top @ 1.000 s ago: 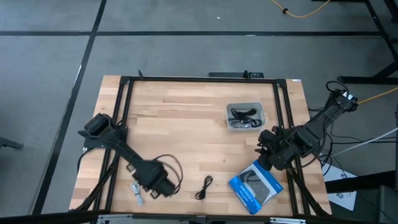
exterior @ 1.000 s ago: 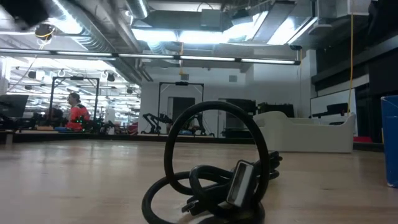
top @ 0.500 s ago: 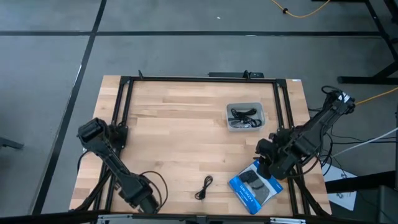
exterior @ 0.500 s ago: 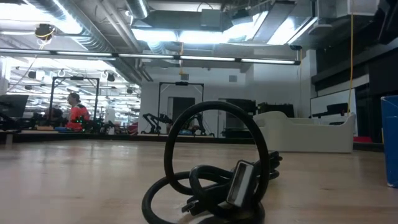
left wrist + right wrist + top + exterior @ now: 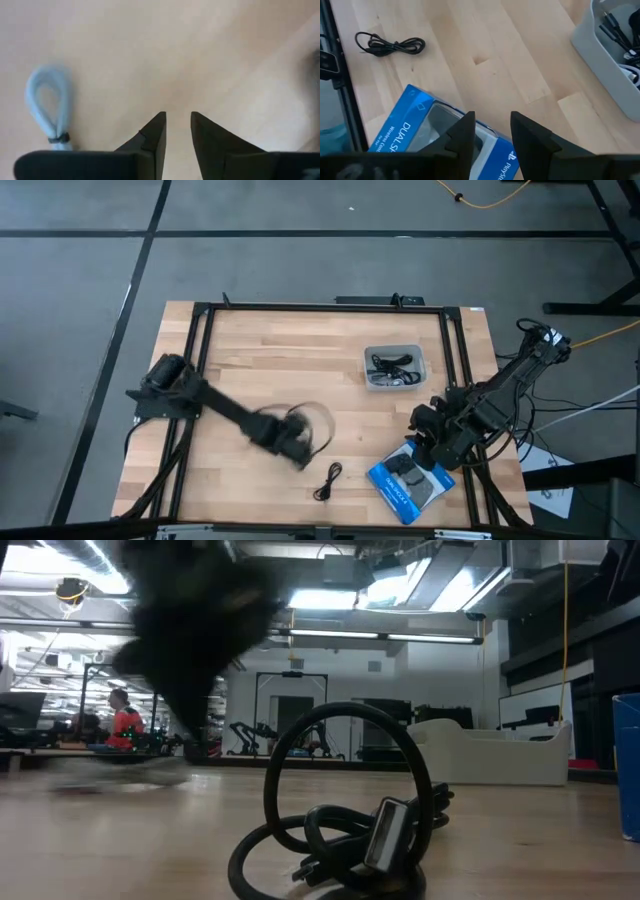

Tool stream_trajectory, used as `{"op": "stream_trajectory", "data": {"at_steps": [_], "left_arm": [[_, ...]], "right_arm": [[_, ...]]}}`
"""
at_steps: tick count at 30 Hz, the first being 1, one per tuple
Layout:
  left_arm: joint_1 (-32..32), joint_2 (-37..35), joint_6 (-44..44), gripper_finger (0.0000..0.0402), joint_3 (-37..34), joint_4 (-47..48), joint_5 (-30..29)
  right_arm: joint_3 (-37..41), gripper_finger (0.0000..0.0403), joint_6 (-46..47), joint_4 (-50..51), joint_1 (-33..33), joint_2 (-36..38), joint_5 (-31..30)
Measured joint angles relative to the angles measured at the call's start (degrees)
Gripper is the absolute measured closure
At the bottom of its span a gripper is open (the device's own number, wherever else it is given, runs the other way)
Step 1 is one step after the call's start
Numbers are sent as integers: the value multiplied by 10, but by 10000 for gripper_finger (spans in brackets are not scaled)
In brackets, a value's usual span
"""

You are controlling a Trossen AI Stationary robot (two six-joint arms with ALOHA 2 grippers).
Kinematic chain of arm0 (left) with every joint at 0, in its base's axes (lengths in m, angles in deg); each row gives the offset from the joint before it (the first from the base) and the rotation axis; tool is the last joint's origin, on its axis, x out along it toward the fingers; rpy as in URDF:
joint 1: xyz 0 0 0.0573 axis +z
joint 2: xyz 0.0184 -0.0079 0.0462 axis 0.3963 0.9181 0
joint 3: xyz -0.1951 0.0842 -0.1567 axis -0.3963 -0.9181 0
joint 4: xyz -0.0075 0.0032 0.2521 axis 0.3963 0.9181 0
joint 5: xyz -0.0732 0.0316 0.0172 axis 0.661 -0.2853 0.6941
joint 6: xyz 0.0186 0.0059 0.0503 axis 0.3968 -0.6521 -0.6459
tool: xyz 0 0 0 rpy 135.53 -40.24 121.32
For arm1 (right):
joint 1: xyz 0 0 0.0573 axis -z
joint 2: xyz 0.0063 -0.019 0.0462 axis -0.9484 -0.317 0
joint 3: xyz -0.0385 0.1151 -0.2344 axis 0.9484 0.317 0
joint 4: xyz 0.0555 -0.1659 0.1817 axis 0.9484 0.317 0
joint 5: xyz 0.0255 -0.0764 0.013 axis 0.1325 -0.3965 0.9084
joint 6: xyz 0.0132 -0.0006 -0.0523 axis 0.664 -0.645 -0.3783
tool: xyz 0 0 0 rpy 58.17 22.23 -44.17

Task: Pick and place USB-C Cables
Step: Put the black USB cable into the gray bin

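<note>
One black USB-C cable lies coiled on the wood near the near edge and also shows in the right wrist view. Seen up close in the low view, it rests on its loops. More cables lie in the translucent tray. A whitish-grey cable lies on the wood beside my left gripper, which is narrowly open and empty. It hovers, blurred, left of the black cable. My right gripper is open and empty above the blue-and-black box.
The tray stands toward the table's far right. The blue-and-black box lies at the near right corner. A black frame borders the tabletop. Bare wood spans the middle and far left. A person shows far off in the room.
My left gripper dipped toward the near left corner, then swung fast toward the right and away from the near edge, ending near the black cable; it is blurred with motion. My right gripper crept slightly toward the near edge over the box.
</note>
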Motion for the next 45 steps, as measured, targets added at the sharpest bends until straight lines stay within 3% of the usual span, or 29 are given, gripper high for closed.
{"op": "stream_trajectory", "data": {"at_steps": [5,8,11,14,16,22,28,32,38,45], "left_arm": [[28,0,-152,327,107,85,6],[31,-1,-167,328,153,197,12],[23,-1,-169,328,160,277,83],[10,-1,-171,333,145,245,143],[4,-1,-193,340,126,148,176],[-7,0,-282,376,82,-160,152],[5,93,-298,400,99,-301,134],[-1,165,-303,401,159,-307,176],[-23,215,-301,401,243,-235,255],[-6,224,-292,401,252,-61,194]], "right_arm": [[0,274,0,-10,0,0,9],[0,274,-2,-10,-1,0,14],[0,274,-3,-9,-1,0,19],[0,274,-3,-9,-1,0,17],[0,274,-5,-8,-2,0,7],[0,274,-7,-6,-1,0,-10],[0,274,-7,-6,-1,0,-12],[0,274,-7,2,-2,0,-11],[0,274,-7,8,-2,0,-12],[0,274,-7,10,-2,0,-12]]}}
